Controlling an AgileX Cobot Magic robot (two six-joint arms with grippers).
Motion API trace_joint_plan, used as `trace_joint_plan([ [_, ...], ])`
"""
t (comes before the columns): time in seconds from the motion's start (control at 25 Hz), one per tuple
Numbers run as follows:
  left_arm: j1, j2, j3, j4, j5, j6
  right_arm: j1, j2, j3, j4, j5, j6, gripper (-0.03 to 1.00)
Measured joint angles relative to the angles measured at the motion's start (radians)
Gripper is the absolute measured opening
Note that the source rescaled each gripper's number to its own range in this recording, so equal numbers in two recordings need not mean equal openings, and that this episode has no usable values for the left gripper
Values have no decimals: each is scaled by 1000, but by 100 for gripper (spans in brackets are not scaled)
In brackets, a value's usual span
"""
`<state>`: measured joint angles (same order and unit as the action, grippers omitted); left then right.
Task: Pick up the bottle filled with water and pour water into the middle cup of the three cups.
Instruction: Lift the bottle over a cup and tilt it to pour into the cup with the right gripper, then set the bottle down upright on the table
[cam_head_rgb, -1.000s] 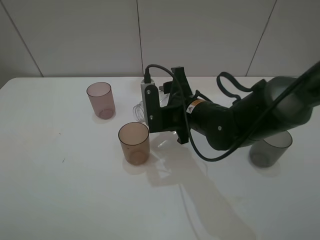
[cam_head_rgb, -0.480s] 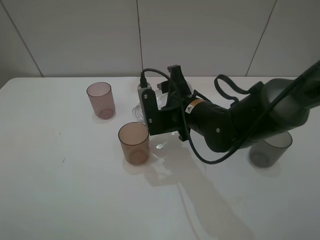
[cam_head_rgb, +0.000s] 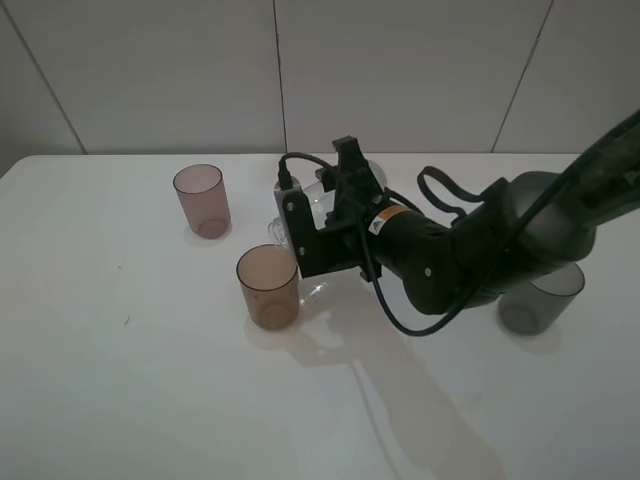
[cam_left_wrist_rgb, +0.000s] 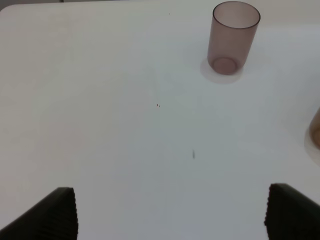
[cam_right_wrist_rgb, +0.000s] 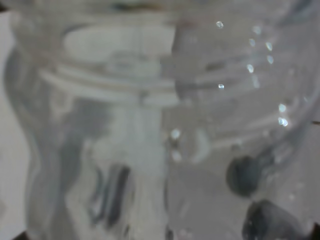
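The right gripper (cam_head_rgb: 325, 215) was clamped on the small clear plastic bottle (cam_head_rgb: 277, 230), which lay tilted in its jaws, one clear end just beside the rim of the translucent amber-brown plastic tumbler (cam_head_rgb: 268, 287) on the white table (cam_head_rgb: 150, 380). The left gripper (cam_left_wrist_rgb: 172, 215) stood wide, holding nothing, well apart from the mauve-pink tumbler (cam_left_wrist_rgb: 234, 37).

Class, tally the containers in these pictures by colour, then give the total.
Mauve-pink cup: 1
Amber-brown cup: 1
Dark grey cup: 1
Clear bottle: 1
Total: 4
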<state>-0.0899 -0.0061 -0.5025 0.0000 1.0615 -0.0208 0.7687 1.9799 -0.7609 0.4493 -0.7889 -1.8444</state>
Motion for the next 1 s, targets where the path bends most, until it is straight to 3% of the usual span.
trace_joint_plan([
  [1.0,0,0,0,0,0,0,11,15,0,-75,-109,-31,3],
])
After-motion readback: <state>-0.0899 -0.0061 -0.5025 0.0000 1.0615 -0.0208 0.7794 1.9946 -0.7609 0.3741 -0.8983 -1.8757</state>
